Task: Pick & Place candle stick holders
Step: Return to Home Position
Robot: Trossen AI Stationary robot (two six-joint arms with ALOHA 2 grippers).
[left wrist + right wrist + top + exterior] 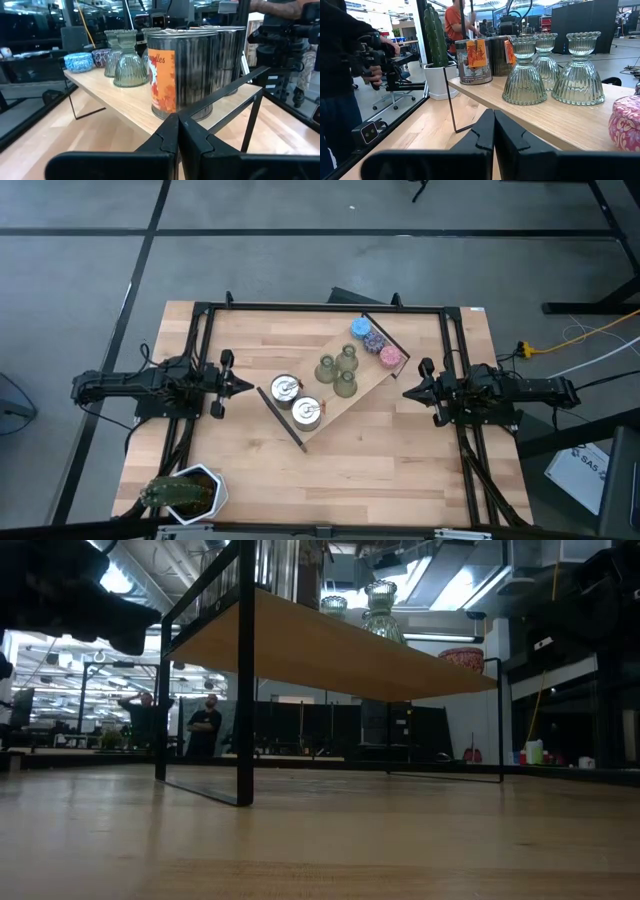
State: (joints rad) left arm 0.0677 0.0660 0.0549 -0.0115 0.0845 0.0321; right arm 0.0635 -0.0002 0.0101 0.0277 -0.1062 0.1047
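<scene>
Three greenish ribbed, bell-shaped candle stick holders (338, 370) stand on their wide bases on a raised wooden shelf (350, 402) at the table's middle; they show in the right wrist view (525, 75) and the left wrist view (129, 62). My left gripper (248, 386) is shut and empty, left of the shelf, pointing at it. My right gripper (406, 393) is shut and empty, right of the shelf, pointing at it.
Two silver tins (296, 400) stand on the shelf's near left end, glittery blue, purple and pink pucks (375, 340) at its far right end. A potted cactus (180, 492) stands at the table's near left corner. A black frame (200, 330) rims the table. People stand beyond.
</scene>
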